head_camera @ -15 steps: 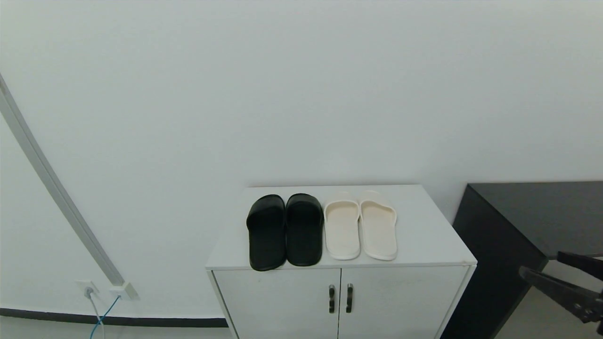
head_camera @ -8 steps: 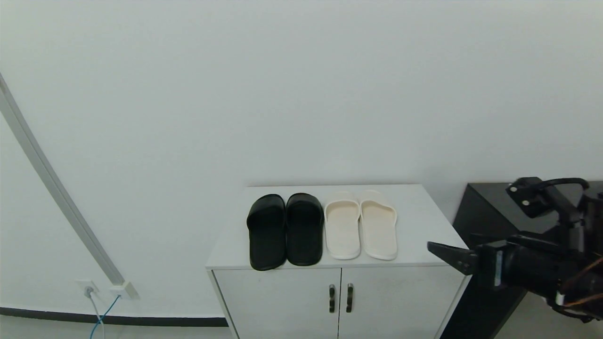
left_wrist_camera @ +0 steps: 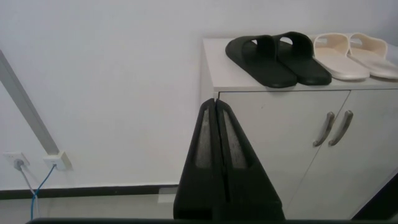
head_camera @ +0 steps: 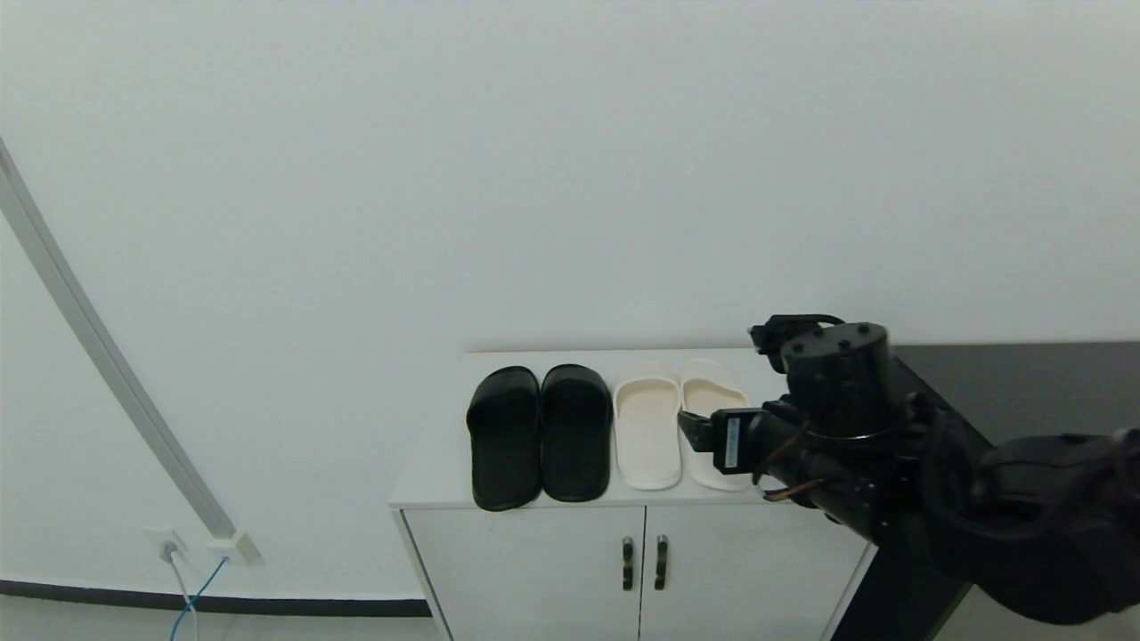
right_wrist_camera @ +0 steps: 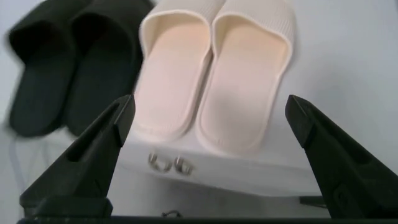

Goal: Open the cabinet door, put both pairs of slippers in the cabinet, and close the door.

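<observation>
The white wall (head_camera: 570,178) backs everything. Against it stands the white cabinet (head_camera: 802,454) with both doors (head_camera: 534,570) closed. There is open wall to its left, and a black table (head_camera: 1024,383) just beside its right edge, so I have little room there.

My right gripper (head_camera: 704,432) hangs over the top near the front edge. Its wrist view shows the claw spread wide and holding nothing, with the cream slippers (right_wrist_camera: 214,74) framed between the fingers.

My left gripper (left_wrist_camera: 216,106) sits low off the cabinet's left front corner, fingers pressed together on nothing.

The black slippers (head_camera: 539,436) lie left of the cream pair, heels reaching the front edge. The twin handles (head_camera: 643,563) meet at the door seam. A white label (head_camera: 732,443) on the right gripper is too small to read.
</observation>
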